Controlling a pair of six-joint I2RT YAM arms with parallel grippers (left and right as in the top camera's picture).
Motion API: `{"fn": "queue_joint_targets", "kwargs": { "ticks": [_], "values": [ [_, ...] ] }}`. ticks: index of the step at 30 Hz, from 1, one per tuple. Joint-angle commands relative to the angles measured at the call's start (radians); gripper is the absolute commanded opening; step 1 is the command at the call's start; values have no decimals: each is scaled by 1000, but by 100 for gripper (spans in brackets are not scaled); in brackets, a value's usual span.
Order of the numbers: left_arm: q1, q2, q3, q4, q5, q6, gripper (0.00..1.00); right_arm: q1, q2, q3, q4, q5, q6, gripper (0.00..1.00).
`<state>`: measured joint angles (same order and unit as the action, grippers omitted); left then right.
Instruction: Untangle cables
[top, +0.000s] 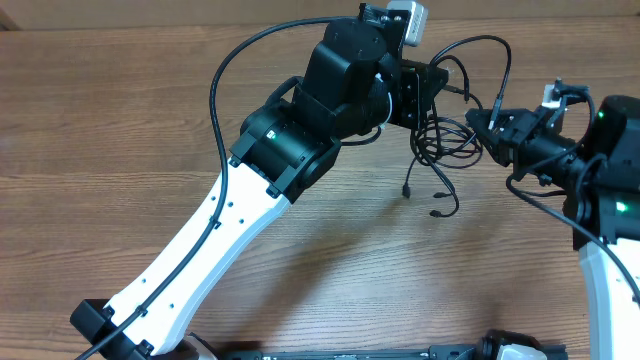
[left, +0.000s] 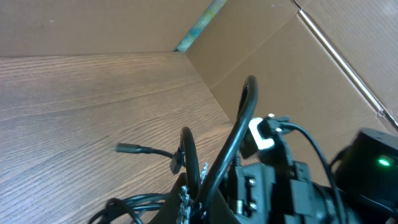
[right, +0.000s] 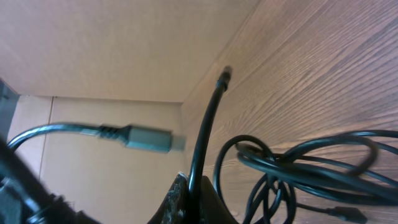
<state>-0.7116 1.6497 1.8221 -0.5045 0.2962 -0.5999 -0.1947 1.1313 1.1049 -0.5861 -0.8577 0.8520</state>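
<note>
So the left gripper (top: 428, 105) is clamped on a strand of the cables (top: 442, 150), one black tangle hanging above the table (top: 100, 150). The right gripper (top: 478, 125) pinches another strand. Two grippers; can't count the cords.

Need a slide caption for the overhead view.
Left gripper and right gripper pinch a tangle of thin black cables at the wooden table.

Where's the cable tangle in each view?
Overhead: cable tangle sits upper right of centre.
Left wrist: along the bottom edge, left of centre.
Right wrist: lower right.
Shared landmark: the wood-grain table under it in all three.
</note>
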Motion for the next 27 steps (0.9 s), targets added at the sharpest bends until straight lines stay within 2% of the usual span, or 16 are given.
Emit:
{"fn": "queue_joint_targets", "kwargs": {
  "ticks": [1, 9, 14, 19, 27],
  "values": [
    [0, -17, 13, 3, 8, 17, 4, 2, -32, 16, -32, 60, -24, 4],
    [20, -17, 13, -47, -106, 12, 4, 2, -48, 16, -182, 183, -24, 4],
    [24, -17, 13, -56, -174, -20, 4, 2, -48, 16, -253, 185, -24, 4],
    [24, -17, 13, -44, -180, -32, 4, 2, -48, 16, -341, 186, -24, 4],
    [24, -17, 13, -10, -175, -32, 4, 3, -48, 16, -487, 184, -24, 24]
  ]
}}
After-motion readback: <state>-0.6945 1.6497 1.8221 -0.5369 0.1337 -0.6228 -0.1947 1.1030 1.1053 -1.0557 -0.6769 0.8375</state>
